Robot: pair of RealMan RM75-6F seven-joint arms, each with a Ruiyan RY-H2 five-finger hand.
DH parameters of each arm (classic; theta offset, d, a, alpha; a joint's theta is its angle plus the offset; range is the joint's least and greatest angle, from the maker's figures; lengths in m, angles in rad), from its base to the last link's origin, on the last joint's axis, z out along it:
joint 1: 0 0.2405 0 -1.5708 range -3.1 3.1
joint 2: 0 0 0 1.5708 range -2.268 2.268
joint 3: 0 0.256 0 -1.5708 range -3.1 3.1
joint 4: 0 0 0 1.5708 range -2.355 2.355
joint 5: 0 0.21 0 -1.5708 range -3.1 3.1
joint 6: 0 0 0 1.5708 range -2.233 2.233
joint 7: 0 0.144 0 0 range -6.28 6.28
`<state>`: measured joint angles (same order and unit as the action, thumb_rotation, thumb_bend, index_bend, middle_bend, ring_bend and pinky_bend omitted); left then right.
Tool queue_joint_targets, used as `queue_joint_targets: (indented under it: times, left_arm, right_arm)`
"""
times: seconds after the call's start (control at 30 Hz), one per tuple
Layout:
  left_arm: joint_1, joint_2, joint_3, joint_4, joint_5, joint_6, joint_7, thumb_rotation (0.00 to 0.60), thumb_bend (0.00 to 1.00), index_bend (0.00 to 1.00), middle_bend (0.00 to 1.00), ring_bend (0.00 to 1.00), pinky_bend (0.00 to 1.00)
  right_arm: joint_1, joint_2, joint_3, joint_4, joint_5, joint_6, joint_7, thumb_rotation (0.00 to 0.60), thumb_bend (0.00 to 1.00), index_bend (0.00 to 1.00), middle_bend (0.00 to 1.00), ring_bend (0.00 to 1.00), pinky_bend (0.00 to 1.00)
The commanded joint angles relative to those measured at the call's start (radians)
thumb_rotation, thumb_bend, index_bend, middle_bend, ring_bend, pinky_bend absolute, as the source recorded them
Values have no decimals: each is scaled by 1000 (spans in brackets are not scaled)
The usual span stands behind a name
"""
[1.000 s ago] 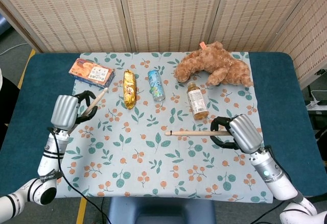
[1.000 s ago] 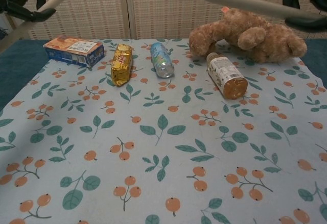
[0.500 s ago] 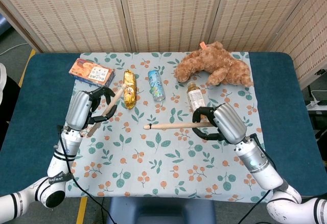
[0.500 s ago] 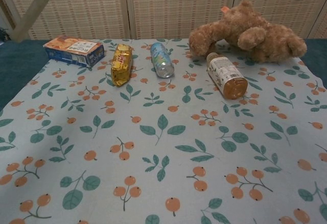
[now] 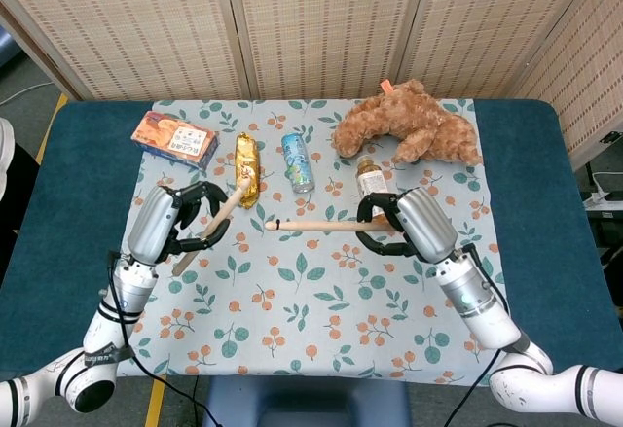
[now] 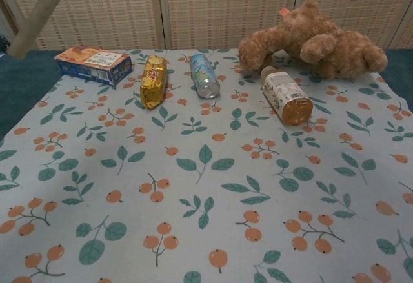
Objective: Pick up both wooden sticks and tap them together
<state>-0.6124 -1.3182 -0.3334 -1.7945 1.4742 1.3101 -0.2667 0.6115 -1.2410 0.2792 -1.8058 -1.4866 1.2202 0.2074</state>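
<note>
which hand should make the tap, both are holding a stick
Right, probably. The right hand holds its long wooden stick level, tip pointing at the left hand, whose shorter wooden stick stands steeply tilted; a short sideways sweep should close the gap.

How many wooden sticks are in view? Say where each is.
2. One wooden stick is held by the left hand; the other stick is held level by the right hand, above the cloth.
</note>
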Motion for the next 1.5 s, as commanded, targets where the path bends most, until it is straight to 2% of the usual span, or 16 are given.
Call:
queue_joint_targets:
  times: [0.03, 0.6, 1.07, 1.5]
  left_arm:
    - [-3, -2, 8, 0, 1, -6, -10, 600, 381, 658, 823, 907, 1000]
    - [-13, 6, 53, -28, 55, -13, -80, 600, 381, 658, 824, 906, 1000]
    - [-31, -20, 82, -5, 56, -40, -60, 600, 381, 657, 823, 907, 1000]
    - [-33, -28, 84, 29, 22, -50, -46, 600, 381, 657, 824, 907, 1000]
  right_arm:
    - [4, -4, 2, 0, 2, 0, 6, 600, 1000, 834, 658, 856, 1000]
    - [48, -70, 45, 72, 90, -21, 11, 600, 1000, 834, 658, 857, 1000]
    - [62, -90, 32, 43, 77, -25, -8, 600, 1000, 834, 658, 857, 1000]
    - [53, -87, 13, 61, 69, -18, -28, 600, 1000, 834, 659, 857, 1000]
